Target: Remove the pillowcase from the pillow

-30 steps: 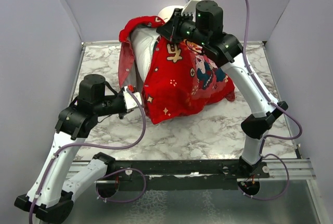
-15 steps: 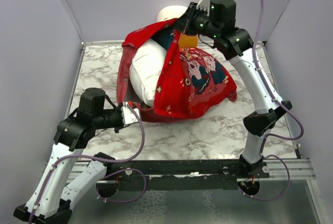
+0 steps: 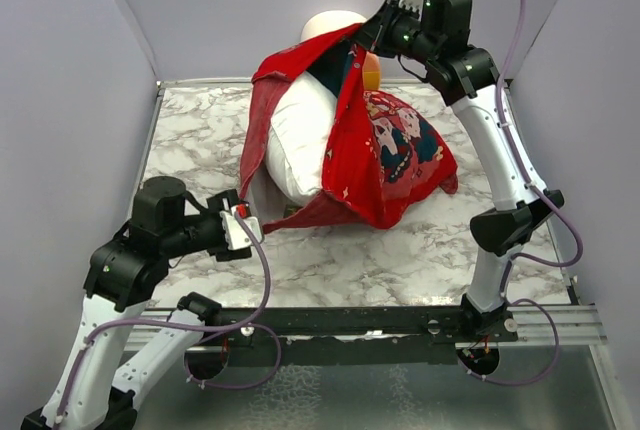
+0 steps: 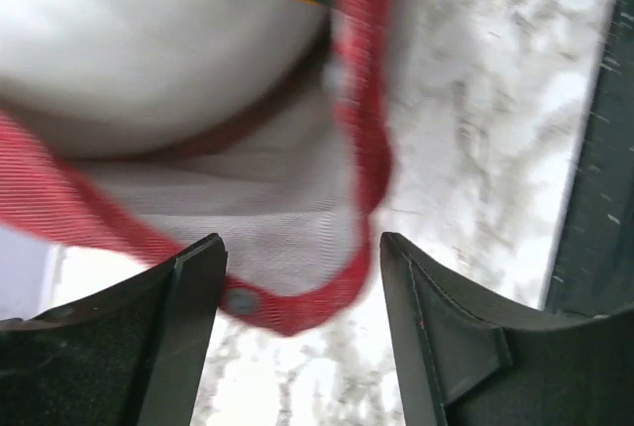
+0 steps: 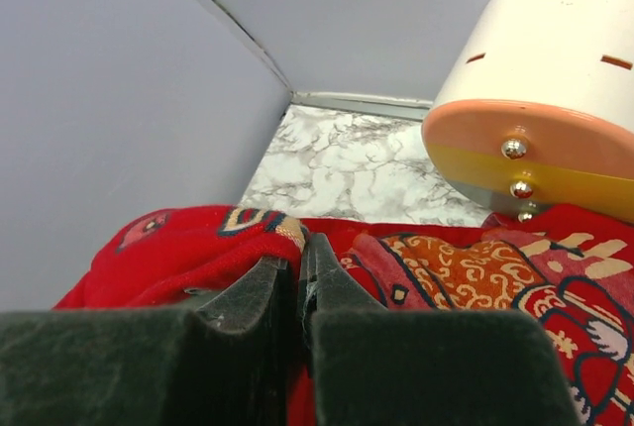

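Note:
The red pillowcase point(image 3: 385, 145) hangs bunched over the white pillow point(image 3: 300, 140), whose left half shows bare. My right gripper point(image 3: 362, 42) is high at the back, shut on the pillowcase's top edge point(image 5: 198, 238), the jaws pinching red cloth point(image 5: 299, 258). My left gripper point(image 3: 250, 225) stands open low at the front left. In the left wrist view the pillowcase's red hem point(image 4: 297, 307), which carries a snap button, hangs loose between the fingers point(image 4: 302, 243) without being clamped, and the pillow point(image 4: 149, 40) bulges above it.
A cream-and-orange cylinder point(image 3: 335, 22) stands behind the pillow, close to my right gripper point(image 5: 535, 119). Grey walls close off the left, back and right. The marble table point(image 3: 400, 250) ends at a black rail point(image 3: 350, 322) in front.
My right gripper has pulled the pillowcase toward the back right, baring more pillow. My left gripper has opened, let go of the hem and drawn back toward the front left.

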{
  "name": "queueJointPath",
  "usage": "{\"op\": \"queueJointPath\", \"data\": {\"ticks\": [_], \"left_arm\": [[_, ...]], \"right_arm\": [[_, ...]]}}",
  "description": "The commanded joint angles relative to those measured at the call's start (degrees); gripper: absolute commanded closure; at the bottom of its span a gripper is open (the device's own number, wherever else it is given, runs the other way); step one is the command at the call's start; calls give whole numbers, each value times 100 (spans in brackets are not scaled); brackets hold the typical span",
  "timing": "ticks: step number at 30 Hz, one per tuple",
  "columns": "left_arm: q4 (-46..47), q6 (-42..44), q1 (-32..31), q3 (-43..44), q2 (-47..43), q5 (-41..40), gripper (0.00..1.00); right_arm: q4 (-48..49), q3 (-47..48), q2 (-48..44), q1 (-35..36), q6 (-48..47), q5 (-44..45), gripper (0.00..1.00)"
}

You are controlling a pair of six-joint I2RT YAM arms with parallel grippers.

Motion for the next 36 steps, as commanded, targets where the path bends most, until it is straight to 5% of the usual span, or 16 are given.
{"op": "queueJointPath", "data": {"ticks": [1,8,15,22,36], "left_arm": [[1134,-537,-18,677,82,-710,32],[1896,-469,-13,1388,777,-882,32],[1511,618,-14,1636,1536,-271,33],[1127,2676,-125,437,1087,-726,33],[2794,4759,-137,-3077,-2011,25,27]], "right_arm": [[417,-307,-113,-163,-115,-323,99],[721,-1526,-832,-163,-287,-525,99],[708,-1929,-1009,30,-382,-786,99],[588,-1919,-884,453,-593,-839,99],[-32,41,94,1797,-820,-720,99]]}}
